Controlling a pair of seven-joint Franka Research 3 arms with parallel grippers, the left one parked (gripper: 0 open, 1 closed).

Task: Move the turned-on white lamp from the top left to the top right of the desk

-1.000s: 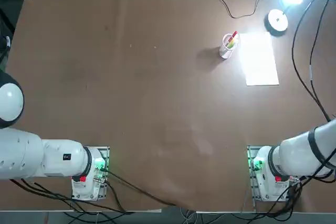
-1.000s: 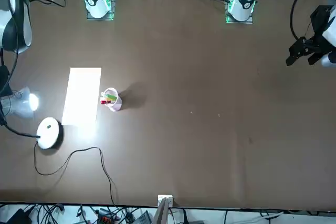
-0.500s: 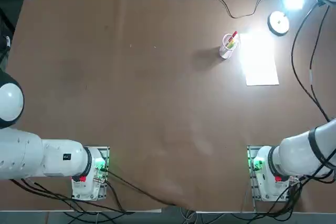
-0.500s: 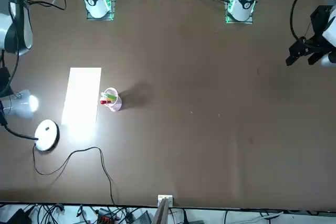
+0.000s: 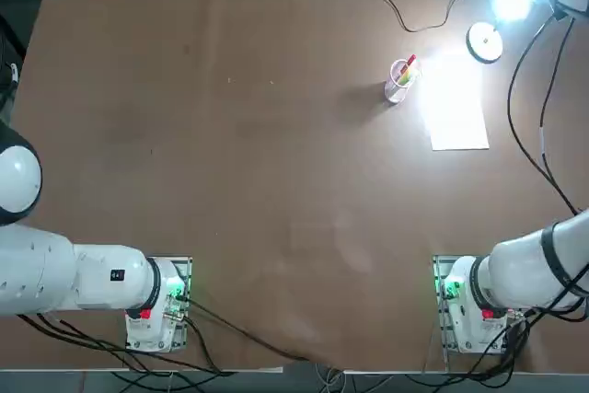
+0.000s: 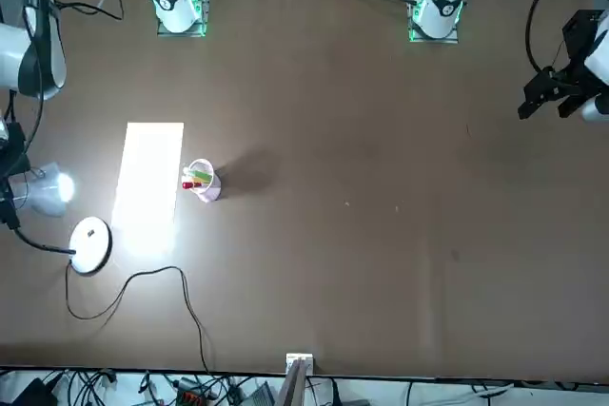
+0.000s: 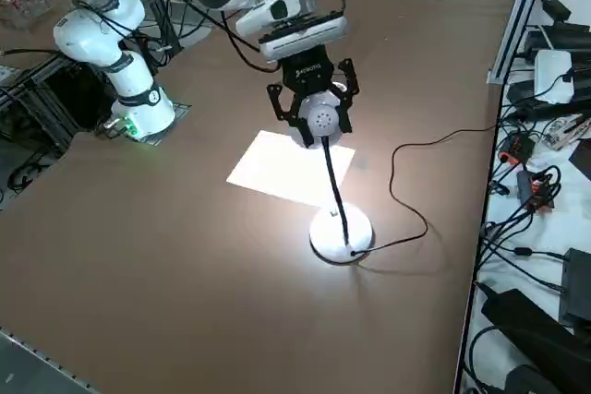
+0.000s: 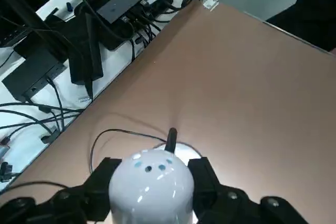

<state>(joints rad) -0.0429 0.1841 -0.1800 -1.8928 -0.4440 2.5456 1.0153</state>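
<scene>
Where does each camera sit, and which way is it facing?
Top: overhead, facing down on the desk; both arms show.
Front: across the desk, facing the robot; both arms show.
Right side: raised at the robot's right, looking down diagonally; right gripper shut on the lamp.
Right wrist: on the right arm, looking past its fingers at the lamp's head.
Top and front share the cup and paper.

the glowing bulb side of the lamp's head (image 8: 151,187) is hidden below the right gripper (image 8: 150,187) in the wrist view. past the tool, the head covers part of the round base (image 8: 187,153). glare washes out the near end of the paper sheet (image 5: 453,103) beside the tool.
</scene>
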